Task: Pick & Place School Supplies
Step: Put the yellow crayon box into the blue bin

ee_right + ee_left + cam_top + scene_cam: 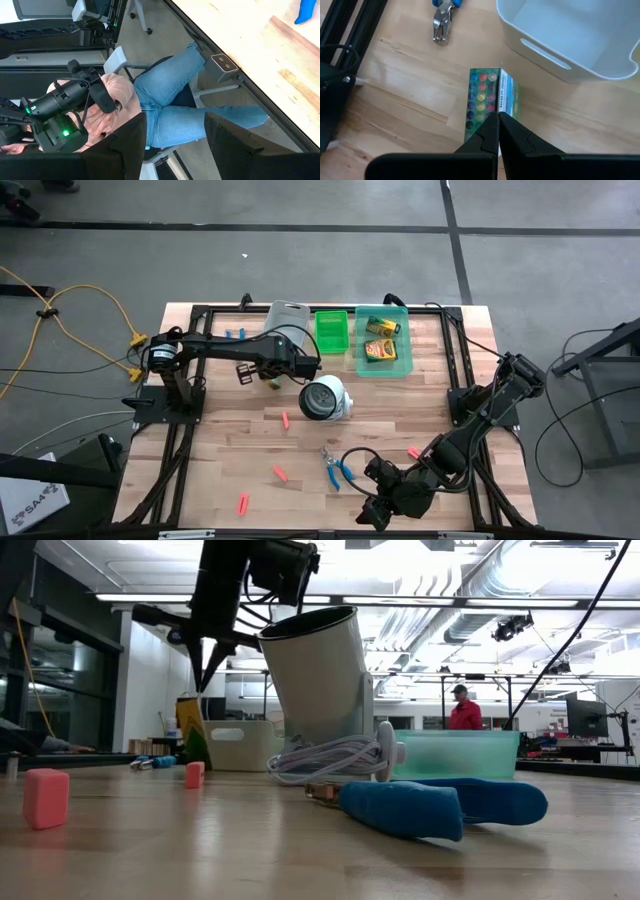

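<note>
My left gripper [272,378] hangs over the far middle of the table, just near of the grey bin [287,315], shut on a green-and-yellow crayon box [482,95]. In the low view this crayon box [190,725] stands below the fingers. Two more crayon boxes [381,340] lie in the teal bin [404,365]. Blue-handled pliers [336,467] lie flat near the table's near edge, a second pair [443,20] lies by the left arm. Red-pink stubs [285,420] are scattered on the wood. My right gripper [372,515] waits open at the near edge. My left gripper pinches the crayon box by its upper edge [499,107] between the two fingertips [487,132], coming from above and pointing down. The box hangs roughly upright below them, slightly tilted. Whether its lower end rests on the table, I cannot tell.
The round white object with a dark face [325,398] and its cord lie mid-table, beside the left gripper. A green bin [331,330] stands between the grey and teal bins. Black frame rails run along both sides of the table. A seated person [165,100] shows beyond the near edge.
</note>
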`<action>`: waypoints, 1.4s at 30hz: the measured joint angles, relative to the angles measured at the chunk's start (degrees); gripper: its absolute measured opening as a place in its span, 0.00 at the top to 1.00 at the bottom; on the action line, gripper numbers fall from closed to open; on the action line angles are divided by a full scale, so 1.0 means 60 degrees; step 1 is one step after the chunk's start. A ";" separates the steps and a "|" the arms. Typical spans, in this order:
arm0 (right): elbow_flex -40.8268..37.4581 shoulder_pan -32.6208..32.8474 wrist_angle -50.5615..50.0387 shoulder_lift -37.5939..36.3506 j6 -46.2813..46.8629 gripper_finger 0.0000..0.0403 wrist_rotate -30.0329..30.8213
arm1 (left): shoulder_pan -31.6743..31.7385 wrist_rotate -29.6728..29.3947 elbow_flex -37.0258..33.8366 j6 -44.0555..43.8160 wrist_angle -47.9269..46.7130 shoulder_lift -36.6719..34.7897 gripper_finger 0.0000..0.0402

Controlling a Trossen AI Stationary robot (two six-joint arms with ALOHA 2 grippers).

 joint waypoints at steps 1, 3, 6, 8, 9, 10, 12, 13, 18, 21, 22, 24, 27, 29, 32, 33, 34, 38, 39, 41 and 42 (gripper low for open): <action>0.0000 0.0000 0.0000 0.0000 0.0000 0.53 0.0003 | 0.0000 -0.0043 0.0000 0.0010 0.0035 0.0000 1.00; 0.0000 0.0000 0.0000 0.0000 0.0000 0.53 0.0002 | 0.0000 -0.0067 0.0000 0.0043 0.0056 0.0000 1.00; 0.0000 0.0000 -0.0001 0.0000 0.0003 0.53 0.0002 | 0.0000 -0.0079 0.0000 0.0044 0.0091 -0.0004 1.00; 0.0000 0.0000 0.0000 0.0002 0.0002 0.53 0.0003 | 0.0000 -0.0079 0.0000 0.0044 0.0121 -0.0004 1.00; 0.0000 0.0000 0.0000 0.0000 0.0000 0.53 0.0003 | 0.0000 -0.0079 0.0000 0.0044 0.0141 -0.0004 1.00; 0.0000 0.0000 -0.0004 0.0000 0.0000 0.53 0.0003 | 0.0000 -0.0079 0.0000 0.0044 0.0145 -0.0004 1.00; 0.0000 0.0000 -0.0003 0.0000 0.0003 0.53 0.0003 | 0.0000 -0.0079 0.0000 0.0048 0.0147 -0.0004 1.00; 0.0000 0.0000 0.0000 0.0000 0.0000 0.53 0.0003 | 0.0000 -0.0077 0.0000 0.0048 0.0147 -0.0004 1.00; 0.0000 0.0000 -0.0001 0.0000 0.0001 0.53 0.0003 | 0.0018 -0.0078 0.0000 0.0106 0.0147 -0.0004 1.00; 0.0000 0.0000 -0.0004 0.0002 0.0002 0.53 0.0003 | 0.0018 -0.0076 0.0000 0.0106 0.0151 -0.0007 1.00; 0.0000 0.0000 -0.0004 0.0000 0.0000 0.53 0.0003 | 0.0018 -0.0075 0.0000 0.0106 0.0151 -0.0007 1.00; 0.0000 0.0000 -0.0004 0.0000 0.0004 0.53 0.0003 | 0.0018 -0.0075 0.0000 0.0102 0.0151 -0.0007 1.00; 0.0000 0.0000 -0.0004 0.0000 0.0000 0.53 0.0000 | 0.0018 -0.0079 0.0000 0.0107 0.0158 -0.0007 1.00; 0.0000 0.0000 -0.0004 0.0000 0.0000 0.53 0.0001 | 0.0018 -0.0084 0.0000 0.0253 0.0283 -0.0008 1.00; 0.0000 0.0000 -0.0004 0.0000 0.0001 0.53 0.0003 | 0.0066 -0.0108 0.0000 0.0523 0.0542 -0.0011 0.99; 0.0000 0.0000 -0.0004 0.0004 0.0002 0.53 0.0003 | 0.0069 -0.0112 0.0004 0.0573 0.0579 -0.0011 0.98; 0.0000 0.0000 -0.0004 0.0000 0.0000 0.53 0.0003 | 0.0073 -0.0112 0.0004 0.0581 0.0615 -0.0011 0.97; 0.0000 0.0000 -0.0004 0.0000 0.0003 0.53 0.0003 | 0.0069 -0.0125 0.0004 0.0576 0.0614 -0.0011 0.94; 0.0000 0.0000 -0.0004 0.0000 0.0000 0.53 -0.0001 | 0.0069 -0.0145 0.0004 0.0576 0.0611 -0.0011 0.93; 0.0000 0.0000 -0.0004 0.0000 0.0000 0.53 0.0003 | 0.0078 -0.0184 0.0004 0.0576 0.0610 -0.0011 0.92; 0.0000 0.0000 -0.0004 0.0000 0.0000 0.53 0.0003 | 0.0080 -0.0197 0.0003 0.0578 0.0611 -0.0011 0.92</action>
